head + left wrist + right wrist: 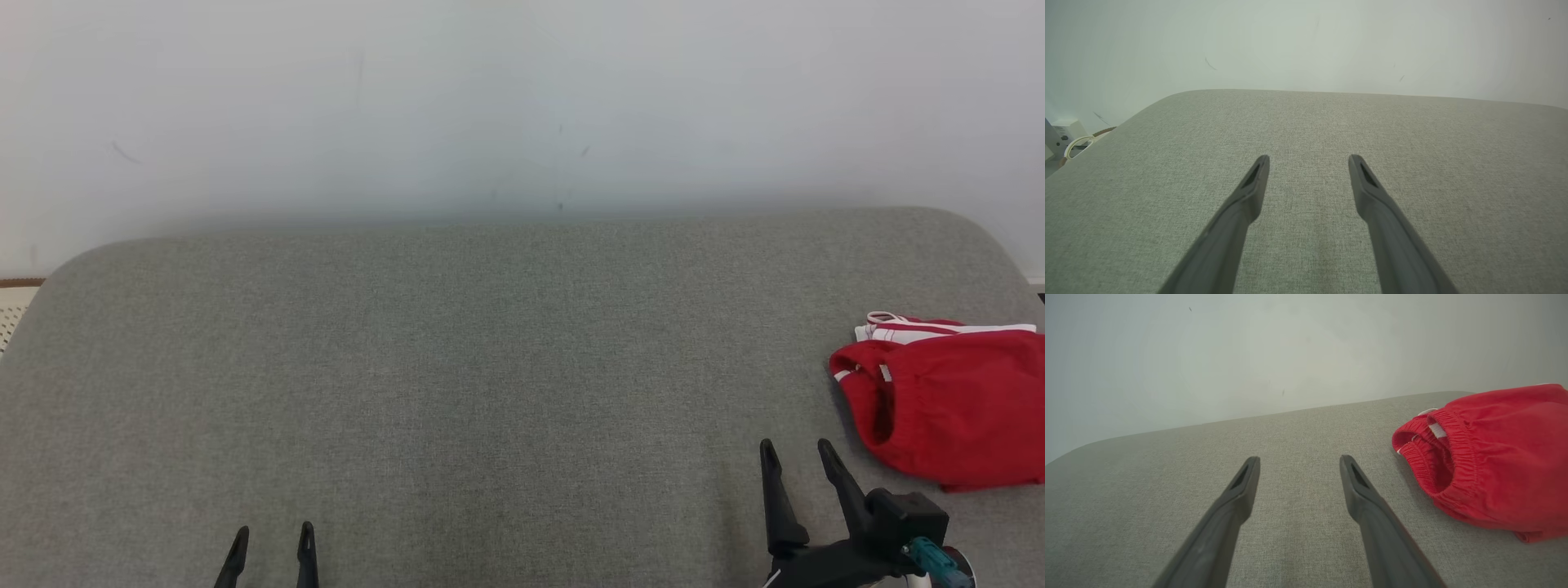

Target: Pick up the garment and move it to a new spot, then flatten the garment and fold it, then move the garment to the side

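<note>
The garment (951, 400) is a pair of red shorts with white trim, lying bunched at the right edge of the grey fabric surface (490, 367). Its elastic waistband faces left in the right wrist view, where the garment (1494, 457) lies to the right of the fingers. My right gripper (796, 449) (1299, 460) stands open just left of the garment, apart from it, with nothing between its fingers. Open and empty too, my left gripper (273, 532) (1308, 159) is at the lower left over bare fabric.
A pale wall (522, 98) rises right behind the grey surface. The surface has rounded far corners. At its far left a white box with a cable (1069, 136) sits on the floor beyond the edge.
</note>
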Controlling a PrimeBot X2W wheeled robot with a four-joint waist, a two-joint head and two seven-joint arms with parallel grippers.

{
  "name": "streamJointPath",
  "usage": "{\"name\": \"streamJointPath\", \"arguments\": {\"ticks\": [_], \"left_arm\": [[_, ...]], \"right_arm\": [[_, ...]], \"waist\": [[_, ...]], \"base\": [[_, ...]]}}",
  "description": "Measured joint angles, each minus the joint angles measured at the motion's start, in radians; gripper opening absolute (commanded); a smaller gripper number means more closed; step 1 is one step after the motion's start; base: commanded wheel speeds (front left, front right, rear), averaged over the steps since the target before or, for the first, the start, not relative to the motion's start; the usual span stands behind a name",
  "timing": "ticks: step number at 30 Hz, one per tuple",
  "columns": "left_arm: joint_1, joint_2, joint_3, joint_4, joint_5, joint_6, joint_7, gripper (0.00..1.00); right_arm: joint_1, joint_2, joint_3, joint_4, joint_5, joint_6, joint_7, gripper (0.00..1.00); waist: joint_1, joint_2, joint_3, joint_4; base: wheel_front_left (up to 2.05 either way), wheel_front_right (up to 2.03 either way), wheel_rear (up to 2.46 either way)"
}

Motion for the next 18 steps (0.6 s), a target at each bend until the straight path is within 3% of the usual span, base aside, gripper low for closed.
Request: {"name": "streamJointPath", "arguments": {"ticks": [18], "left_arm": [[-0.005,0.0,-0.004,-0.001,0.001,0.002,0.0,1.0]], "right_arm": [[-0.004,0.001,0.0,0.017,-0.039,0.0,0.0,1.0]], "waist": [[0.0,0.0,0.015,-0.006]], "base": [[0.0,0.0,0.0]]}}
